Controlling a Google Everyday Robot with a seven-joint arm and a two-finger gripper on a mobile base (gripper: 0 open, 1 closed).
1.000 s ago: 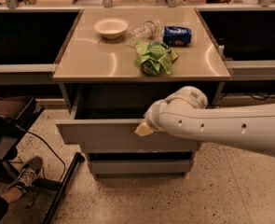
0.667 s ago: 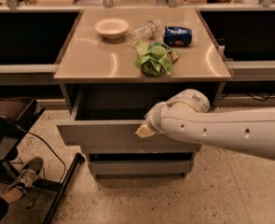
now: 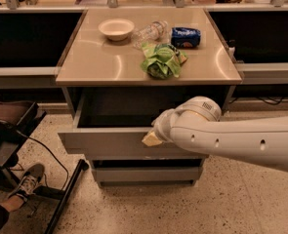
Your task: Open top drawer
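Note:
The top drawer [image 3: 104,143] is the wide grey front just under the counter top, pulled out toward me, with its dark inside showing behind it. My white arm reaches in from the right. My gripper [image 3: 152,139] is at the drawer front's upper edge, right of centre, with a pale yellowish tip against the front. The narrower lower drawer fronts [image 3: 143,173] sit further back below.
On the counter top [image 3: 94,62] are a white bowl [image 3: 116,28], a clear plastic bottle [image 3: 150,32], a blue can and a green bag [image 3: 161,60]. A person's shoe [image 3: 26,179] and a black chair base [image 3: 65,194] are on the floor at left.
The arm has shifted slightly; the drawer front and the gripper stay in about the same place.

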